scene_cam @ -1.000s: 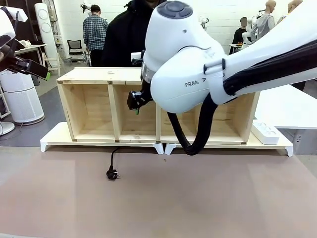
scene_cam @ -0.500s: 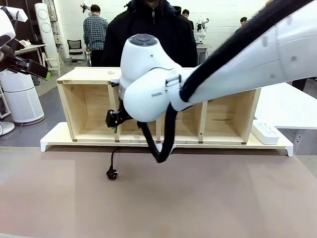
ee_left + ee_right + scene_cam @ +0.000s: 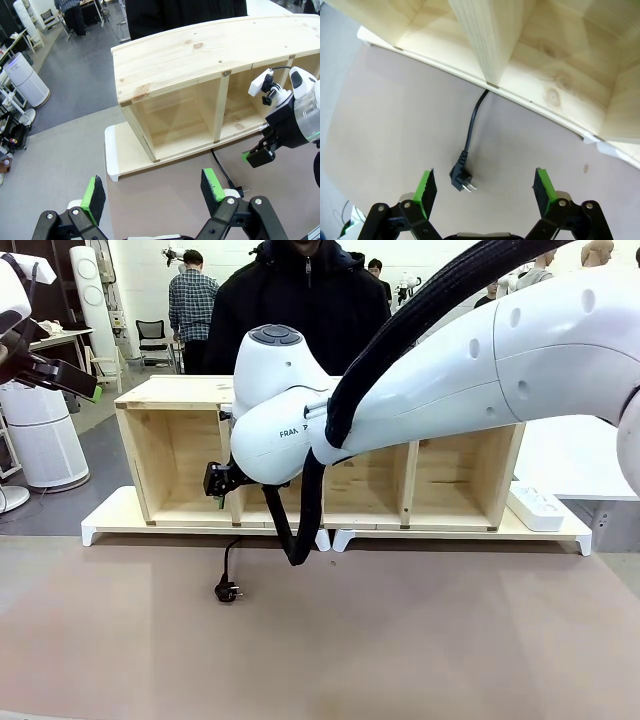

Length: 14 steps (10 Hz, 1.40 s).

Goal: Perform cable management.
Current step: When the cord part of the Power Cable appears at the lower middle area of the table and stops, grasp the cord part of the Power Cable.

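Though hardly begun, standing thus. Front view: hanging the right pincer [image 3: 215, 485] before the shelf [image 3: 180, 392], over the cable [image 3: 228, 562] trailing from under it onto the surface [image 3: 400, 640], untouched. Left wrist view: holding the left pincer [image 3: 153, 187] apart, empty, off to the side. Right wrist view: looking down, spread wide and empty, at the plug [image 3: 461, 180] lying loose below; judging all grasping and tidying as waiting.

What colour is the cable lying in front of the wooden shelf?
The cable is black; it shows best in the right wrist view.
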Each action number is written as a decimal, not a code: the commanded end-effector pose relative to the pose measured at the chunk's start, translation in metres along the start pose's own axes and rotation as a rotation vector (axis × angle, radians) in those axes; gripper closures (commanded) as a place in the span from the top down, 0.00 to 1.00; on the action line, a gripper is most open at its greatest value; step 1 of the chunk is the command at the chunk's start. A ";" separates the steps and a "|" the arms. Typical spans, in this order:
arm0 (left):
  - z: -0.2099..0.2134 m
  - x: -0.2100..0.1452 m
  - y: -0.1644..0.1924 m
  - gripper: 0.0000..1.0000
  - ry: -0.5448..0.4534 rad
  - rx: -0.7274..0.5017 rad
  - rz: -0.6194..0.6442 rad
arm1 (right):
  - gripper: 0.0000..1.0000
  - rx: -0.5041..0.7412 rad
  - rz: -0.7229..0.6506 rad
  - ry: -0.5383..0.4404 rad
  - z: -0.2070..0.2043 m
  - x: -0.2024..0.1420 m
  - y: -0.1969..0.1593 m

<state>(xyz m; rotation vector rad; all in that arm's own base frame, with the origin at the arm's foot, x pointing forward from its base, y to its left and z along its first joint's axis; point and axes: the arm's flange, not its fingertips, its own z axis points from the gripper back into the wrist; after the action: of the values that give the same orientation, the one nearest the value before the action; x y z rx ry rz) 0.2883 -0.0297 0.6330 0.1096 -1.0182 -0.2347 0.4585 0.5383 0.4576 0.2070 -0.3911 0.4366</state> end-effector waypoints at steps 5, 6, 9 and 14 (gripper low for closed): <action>-0.002 0.001 0.001 1.00 -0.009 0.004 0.000 | 1.00 -0.009 0.002 0.001 -0.001 -0.002 0.003; -0.002 0.001 0.001 1.00 -0.009 0.004 0.000 | 1.00 -0.009 0.002 0.001 -0.001 -0.002 0.003; -0.002 0.001 0.001 1.00 -0.009 0.004 0.000 | 1.00 -0.009 0.002 0.001 -0.001 -0.002 0.003; -0.002 0.001 0.001 1.00 -0.009 0.004 0.000 | 1.00 -0.041 -0.032 0.003 -0.019 -0.017 0.019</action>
<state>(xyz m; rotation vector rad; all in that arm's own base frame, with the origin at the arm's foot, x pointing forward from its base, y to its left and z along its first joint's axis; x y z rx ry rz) 0.2883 -0.0297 0.6330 0.1096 -1.0182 -0.2347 0.4513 0.5470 0.4434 0.1867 -0.3791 0.4305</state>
